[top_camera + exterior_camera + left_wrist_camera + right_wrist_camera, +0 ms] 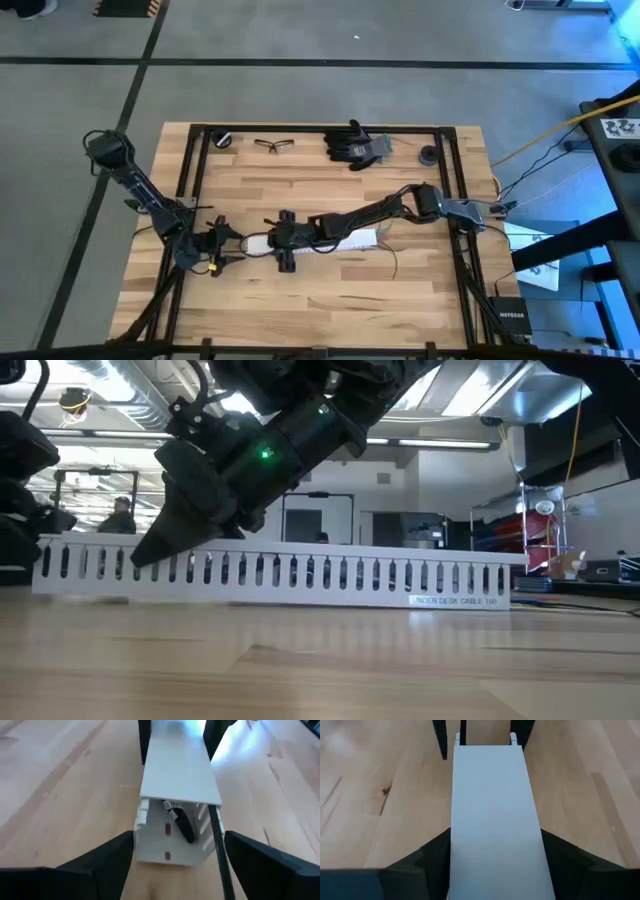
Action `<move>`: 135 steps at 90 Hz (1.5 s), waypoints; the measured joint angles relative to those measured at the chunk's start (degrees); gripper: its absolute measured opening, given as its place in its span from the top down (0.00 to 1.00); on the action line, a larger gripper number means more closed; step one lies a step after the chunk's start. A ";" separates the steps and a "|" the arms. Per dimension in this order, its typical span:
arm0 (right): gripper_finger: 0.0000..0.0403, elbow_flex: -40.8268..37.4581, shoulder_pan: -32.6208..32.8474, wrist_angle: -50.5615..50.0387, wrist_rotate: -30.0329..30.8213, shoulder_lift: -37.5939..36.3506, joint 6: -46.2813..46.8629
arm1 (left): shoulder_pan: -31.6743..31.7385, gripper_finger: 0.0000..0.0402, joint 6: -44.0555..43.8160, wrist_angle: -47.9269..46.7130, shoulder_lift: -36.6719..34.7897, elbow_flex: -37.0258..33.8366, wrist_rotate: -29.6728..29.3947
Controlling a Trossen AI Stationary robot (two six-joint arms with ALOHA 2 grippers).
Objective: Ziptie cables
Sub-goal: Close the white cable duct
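A white slotted channel with its cover on lies on the table's middle. Inside its open left end sits a short black piece, and a black strand runs out of that end; whether these are the cables I cannot tell. A thin dark wire lies by the channel's right end. My left gripper is open, one finger on either side of the open end. My right gripper is shut on the channel a little further along. My right gripper pinches the channel's two long side walls between its fingers, near the channel's left end. The fingers slant down from the table's right and lie along the channel. The channel lies level, its underside on the table.
Black gloves, safety glasses and two small black round things lie along the far edge. A black frame rail borders the tabletop. Bare wood lies on the near side of the channel.
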 joint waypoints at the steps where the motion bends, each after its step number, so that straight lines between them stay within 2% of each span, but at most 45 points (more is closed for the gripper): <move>1: 0.44 0.00 0.00 0.01 0.07 0.00 0.00 | 0.06 0.28 0.03 0.01 0.00 0.00 0.00; 25: 0.44 -0.10 0.10 1.78 0.40 0.00 0.71 | 1.28 0.45 1.40 0.26 0.00 0.00 1.08; 37: 0.44 -0.20 0.09 3.41 0.09 0.03 1.25 | 1.39 0.49 1.45 0.31 0.00 0.00 2.06; 86: 0.44 -0.22 -0.32 12.38 0.02 3.29 1.53 | 2.27 0.51 1.51 0.39 0.04 0.13 2.63; 135: 0.44 1.01 -0.99 11.93 0.46 4.39 1.37 | 3.14 0.51 2.92 0.76 0.28 0.17 2.80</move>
